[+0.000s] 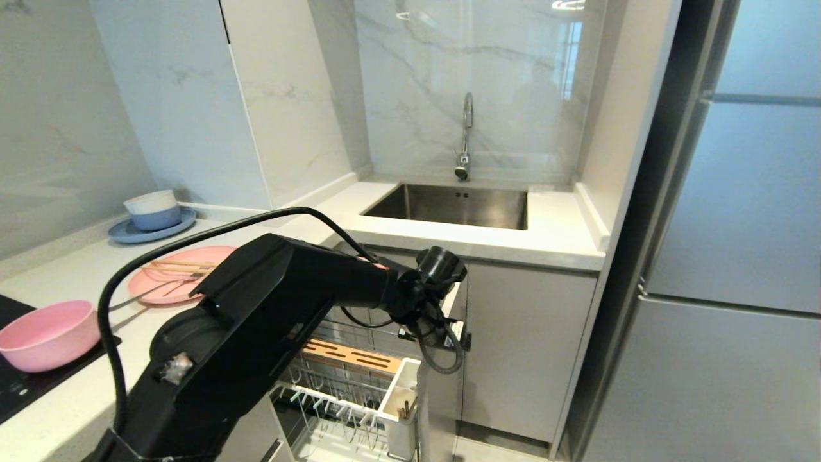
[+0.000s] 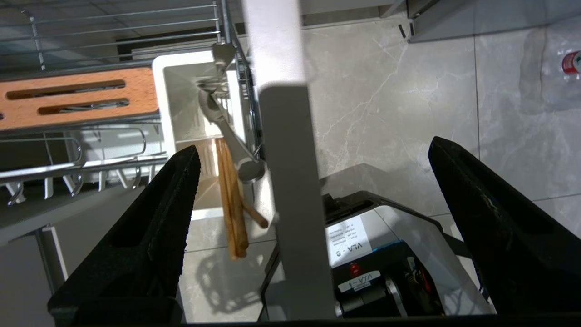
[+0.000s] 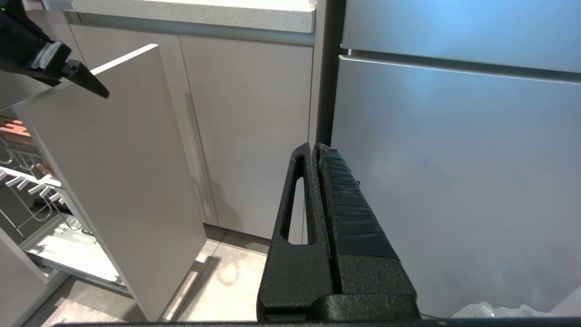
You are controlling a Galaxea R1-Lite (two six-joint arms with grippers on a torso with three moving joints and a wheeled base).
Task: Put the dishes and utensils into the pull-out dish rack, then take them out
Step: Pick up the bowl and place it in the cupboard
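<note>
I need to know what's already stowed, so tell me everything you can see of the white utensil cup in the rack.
The utensil cup is a white, plastic-looking rectangular bin, open-topped and upright, at the corner of the wire rack beside the slotted wooden strip and against the grey drawer front. Wooden chopsticks and a metal utensil lean inside. The open left gripper is above it, not touching.
</note>
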